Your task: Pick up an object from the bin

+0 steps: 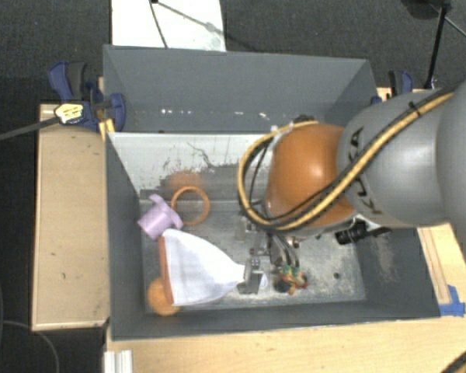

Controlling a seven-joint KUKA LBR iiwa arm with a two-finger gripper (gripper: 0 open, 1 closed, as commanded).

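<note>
- A grey metal bin (124, 231) is seen from above, with sloping walls and a scuffed, flat floor.
- A thick grey arm (419, 162) comes in from the right. A rounded orange cover (303, 169) sits at its wrist, with black and yellow cables looped about it.
- Below the cover, the gripper (256, 277) is low over the floor, near the middle of the bin and toward the front wall.
- I cannot tell whether the gripper is open or closed, because its lower end is dark and crowded by cables.
- A crumpled white cloth (194, 269) lies on the left front part of the floor. Its right-hand tip reaches the gripper and appears to touch it.
- Just to the right of the gripper lies a small dark thing (289, 280) with red and green bits, too small to identify.
- A lilac cup (159, 220) lies tipped over at the cloth's upper left corner, touching it.
- An orange ring (189, 204) lies just beyond the cup, near the back of the floor.
- An orange ball (161, 298) sits in the front left corner, against the edge of the cloth.
</note>
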